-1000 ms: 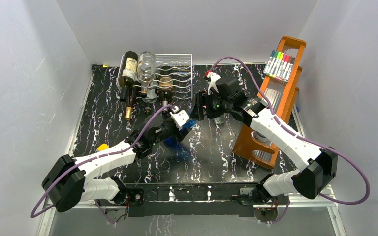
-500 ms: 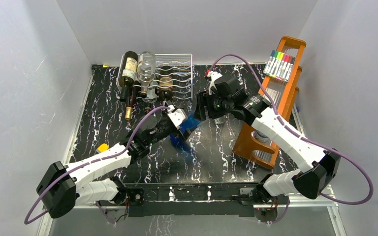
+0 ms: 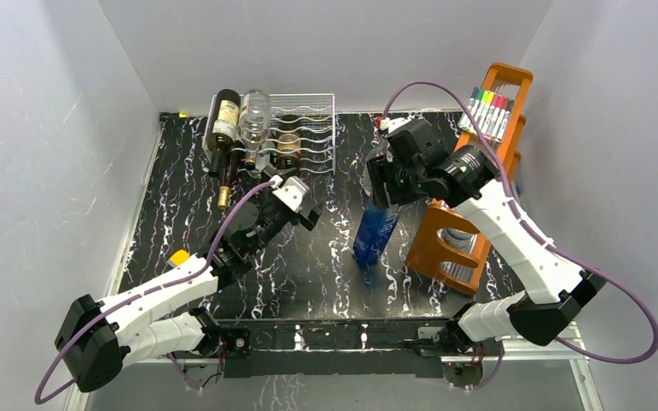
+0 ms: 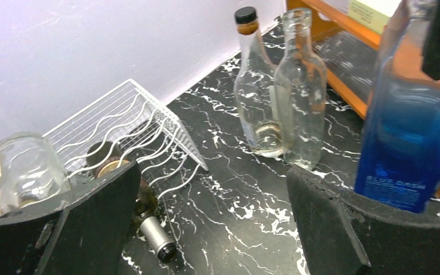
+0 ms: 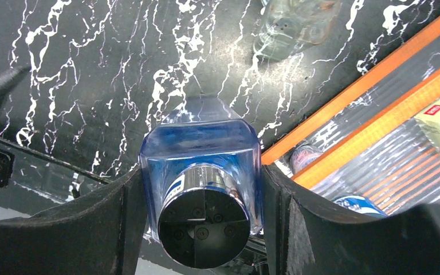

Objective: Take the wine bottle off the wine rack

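While left tool [image 4: 212, 172] gapes empty, right tool [image 5: 201, 175] clamps the blue bottle [image 3: 375, 231].

This is a robot test cell in a lab, not a home or shop. Plain pale panels [image 3: 51, 128] box in the left, far and right edges of a black marble-patterned surface [image 3: 308, 274]. A left arm [image 3: 163, 287] and a right arm [image 3: 514, 231] are bolted to a metal rail [image 3: 343, 334] along its near edge, trailing loose purple cables [image 3: 625, 300]. The objects look like staged props: a wire wine rack [image 3: 308, 116] at the far edge, an orange wooden rack [image 3: 488, 171] holding coloured markers [image 3: 487, 111] at the right edge, a blue bottle [image 3: 375, 231] and clear bottles [image 4: 263, 97].
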